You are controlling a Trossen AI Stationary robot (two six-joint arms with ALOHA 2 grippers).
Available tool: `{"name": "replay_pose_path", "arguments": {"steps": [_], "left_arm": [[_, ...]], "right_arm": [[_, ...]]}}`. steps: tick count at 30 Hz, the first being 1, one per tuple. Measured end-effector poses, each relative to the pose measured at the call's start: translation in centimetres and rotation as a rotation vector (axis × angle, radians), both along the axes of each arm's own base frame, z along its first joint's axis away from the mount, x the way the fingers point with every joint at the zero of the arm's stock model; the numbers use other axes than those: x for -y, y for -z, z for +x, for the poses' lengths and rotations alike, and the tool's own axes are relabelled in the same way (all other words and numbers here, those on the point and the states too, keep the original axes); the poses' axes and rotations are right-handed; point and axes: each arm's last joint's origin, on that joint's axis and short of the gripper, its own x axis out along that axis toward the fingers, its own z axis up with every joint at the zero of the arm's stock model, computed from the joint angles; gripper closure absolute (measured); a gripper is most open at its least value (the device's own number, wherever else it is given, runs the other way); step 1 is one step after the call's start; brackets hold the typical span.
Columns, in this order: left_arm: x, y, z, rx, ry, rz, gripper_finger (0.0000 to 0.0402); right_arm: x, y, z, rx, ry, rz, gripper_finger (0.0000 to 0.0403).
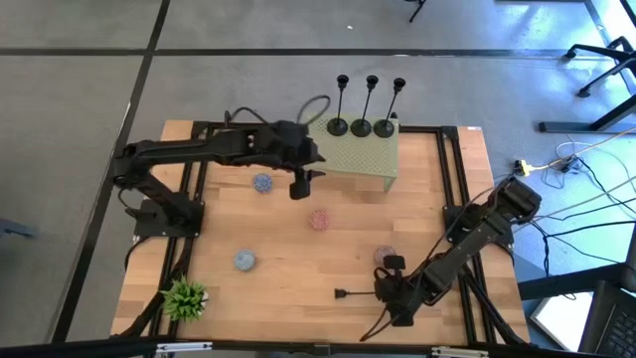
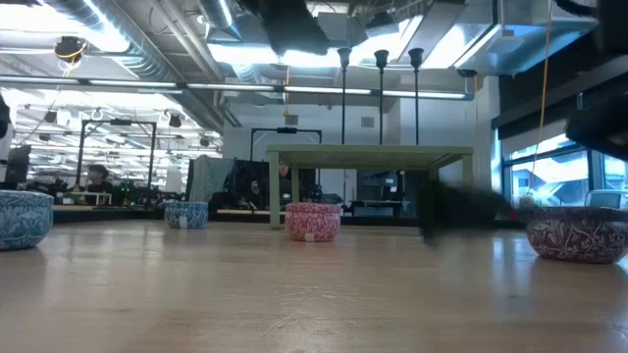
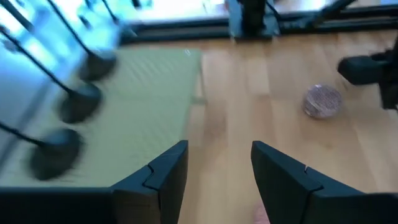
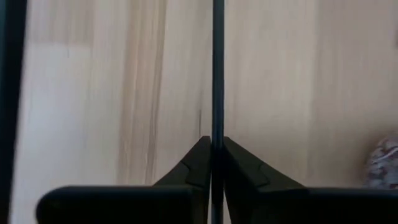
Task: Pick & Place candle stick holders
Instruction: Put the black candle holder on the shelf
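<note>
Three black candle stick holders (image 1: 361,126) stand by their round bases on the green stand (image 1: 363,159) at the table's far side; the low view shows their stems and cups (image 2: 381,57). My left gripper (image 1: 301,184) is open and empty by the stand's near left corner; its wrist view (image 3: 217,168) shows the three bases (image 3: 78,99). My right gripper (image 1: 386,288), near the table's near edge, is shut on the fourth holder (image 1: 353,293). That holder lies about level, its small end (image 1: 340,293) pointing toward the table's left edge. My right gripper pinches the fourth holder's thin stem (image 4: 217,134) between its two fingers. The fingers point steeply down and grip across the stem. The gripper hides the holder's base. I cannot tell whether the holder rests on the table.
Small patterned bowls stand on the wooden table: a blue one (image 1: 261,183), a pink one (image 1: 319,219), another blue one (image 1: 244,261) and a maroon one (image 1: 385,257) close beside my right gripper. A green plant (image 1: 185,296) stands at the near left corner.
</note>
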Motion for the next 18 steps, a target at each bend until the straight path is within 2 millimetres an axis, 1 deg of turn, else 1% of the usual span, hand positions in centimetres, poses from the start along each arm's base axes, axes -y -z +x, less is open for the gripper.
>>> {"name": "replay_pose_path", "arguments": {"steps": [4,7,10,14,18], "left_arm": [[0.6,-2.6,-2.1,0.077,-0.042,0.059,0.0243],[1.1,-4.4,-3.9,0.145,-0.055,0.036,0.0250],[1.8,-5.7,-5.4,0.184,-0.043,-0.005,0.0255],[2.8,-6.1,-6.8,0.175,-0.028,-0.034,0.0258],[3.7,-5.0,-7.0,0.129,0.006,-0.043,0.0258]], "right_arm": [[0.8,-2.3,1.0,-0.006,0.025,-0.045,0.0369],[1.7,-4.7,1.6,0.039,0.069,-0.157,0.0369],[2.5,-6.9,1.8,0.084,0.059,-0.309,0.0369],[3.6,-9.5,2.1,0.194,0.037,-0.505,0.0369],[5.0,-11.6,2.4,0.330,0.045,-0.731,0.0369]]}}
